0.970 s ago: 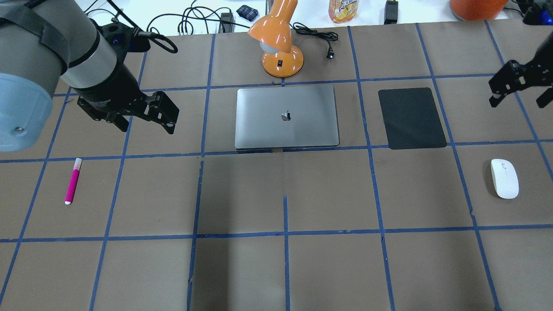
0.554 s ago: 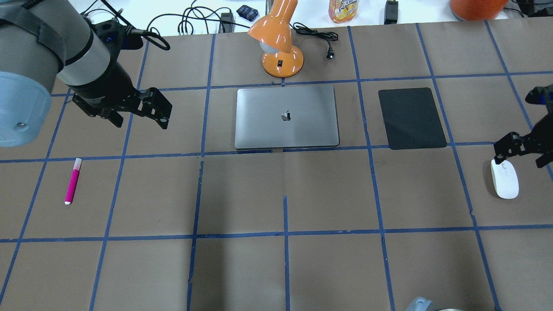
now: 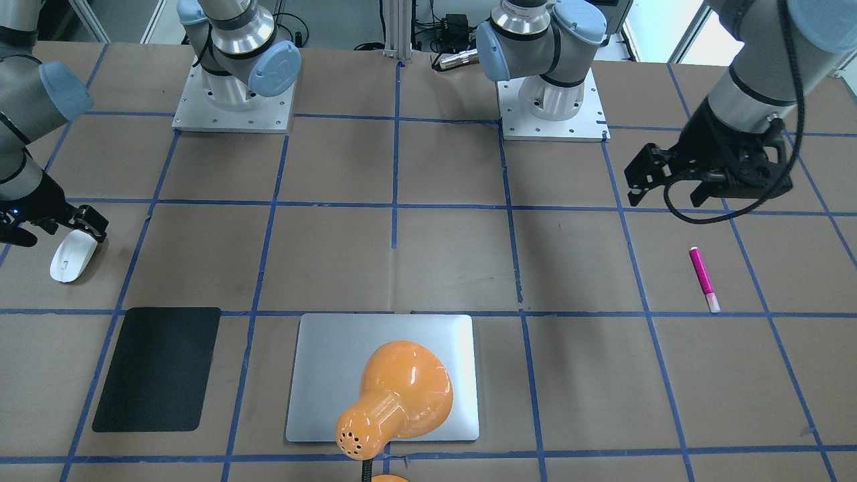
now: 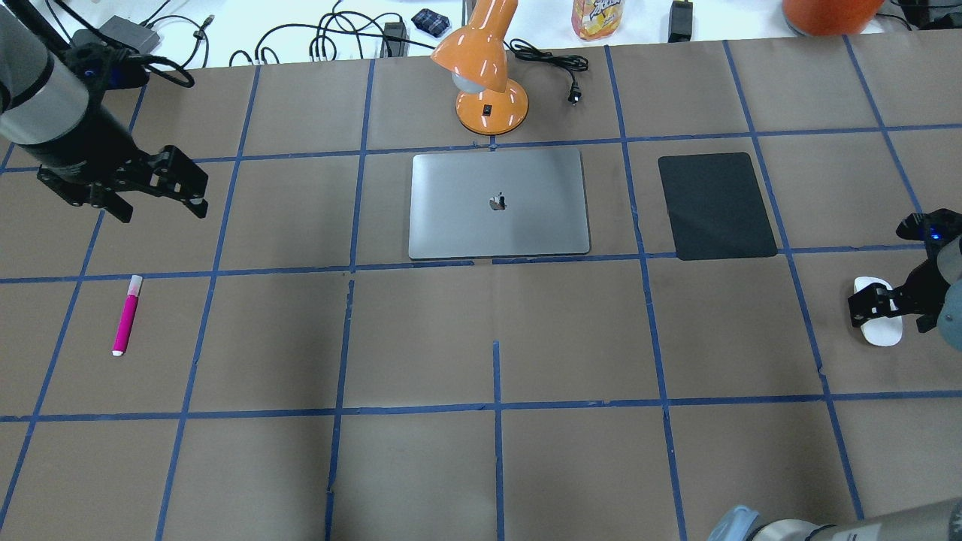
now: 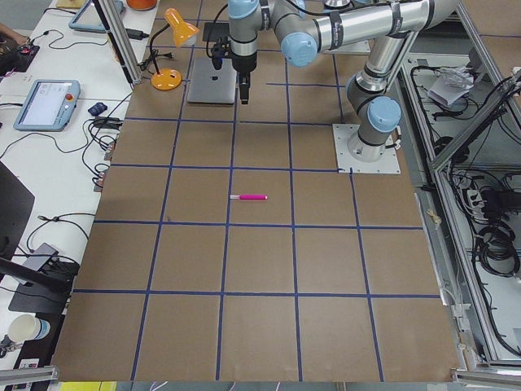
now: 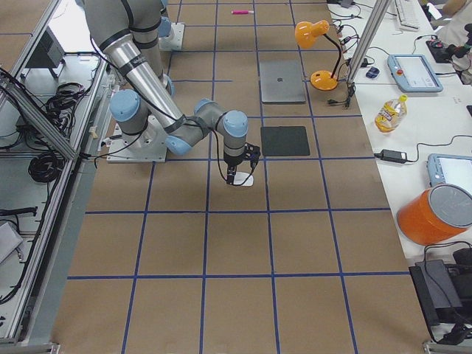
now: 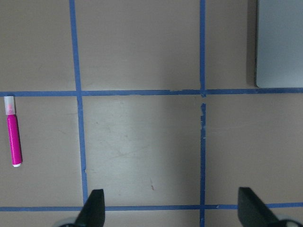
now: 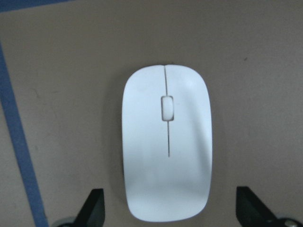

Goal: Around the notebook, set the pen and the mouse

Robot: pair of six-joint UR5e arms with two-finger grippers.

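Observation:
The magenta pen (image 4: pixel 126 315) lies flat on the table's left side, also showing at the left edge of the left wrist view (image 7: pixel 13 132). My left gripper (image 4: pixel 159 212) hangs open and empty, behind the pen and a little to its right. The silver-grey notebook (image 4: pixel 497 203) lies closed at centre back. At the far right, the white mouse (image 8: pixel 166 149) rests on the table. My right gripper (image 4: pixel 889 319) is open and low over the mouse, one finger on either side of it with gaps showing in the right wrist view.
An orange desk lamp (image 4: pixel 485 75) stands just behind the notebook, its head leaning over the notebook in the front-facing view. A black mat (image 4: pixel 715 204) lies right of the notebook. Cables (image 4: pixel 331 37) and a bottle (image 4: pixel 597 19) sit along the back edge.
My right gripper came forward and down from the back right and now straddles the mouse. My left arm moved left, away from the notebook. Both grippers stayed open.

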